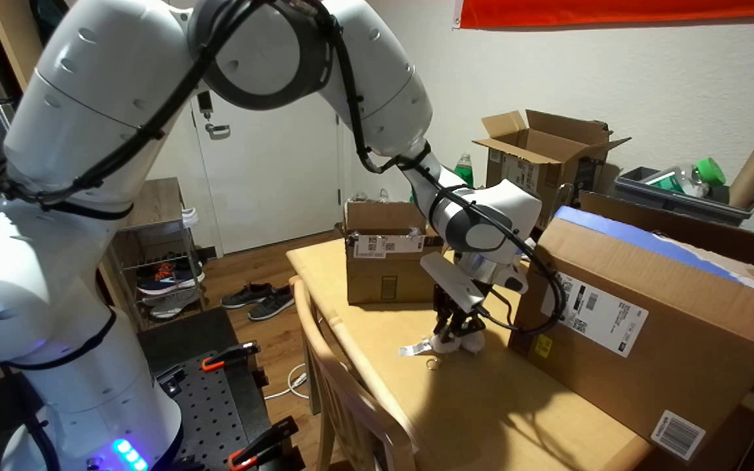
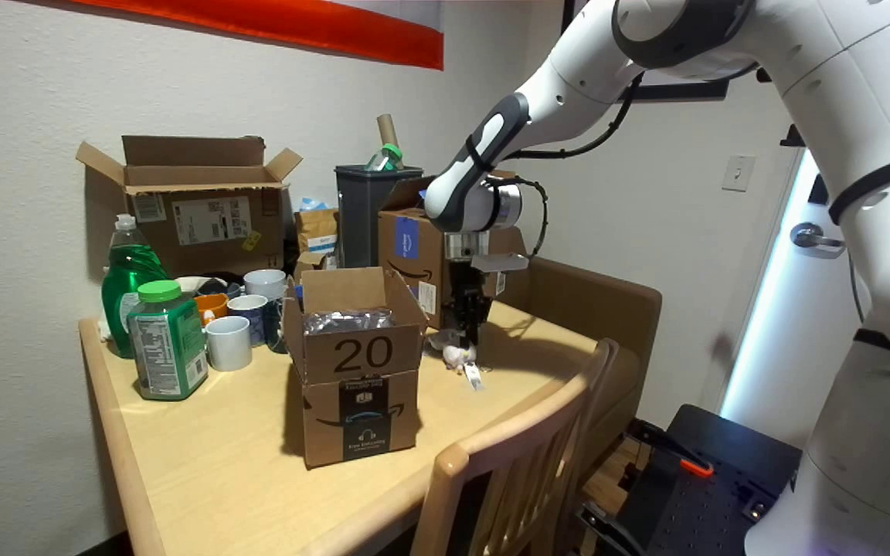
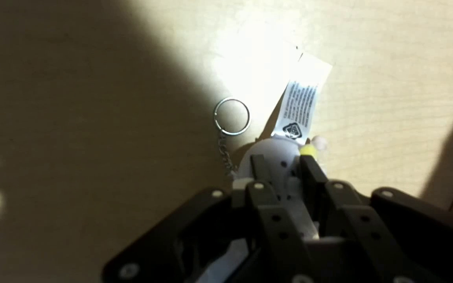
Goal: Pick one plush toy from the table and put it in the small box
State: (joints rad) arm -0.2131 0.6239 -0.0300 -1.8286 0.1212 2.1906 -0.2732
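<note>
The plush toy (image 3: pixel 275 149), pale with dark eye dots, a printed tag and a keyring on a chain, lies on the table (image 3: pixel 140 129). My gripper (image 3: pixel 283 162) points down, its fingers drawn in on the toy's sides, with parts of it bulging outside them. In both exterior views the gripper (image 1: pixel 453 329) (image 2: pixel 467 340) is low over the toy (image 1: pixel 444 344) (image 2: pixel 457 357). The small box (image 1: pixel 387 280) (image 2: pixel 360 417) stands open on the table, with silvery packaging in it.
The big labelled carton (image 1: pixel 652 353) stands close beside the gripper. The wide-flapped carton (image 1: pixel 514 167) (image 2: pixel 213 224) is at the wall. Mugs (image 2: pixel 229 344) and a green-capped jar (image 2: pixel 167 340) stand past the box. A chair (image 1: pixel 357 399) is at the table's edge.
</note>
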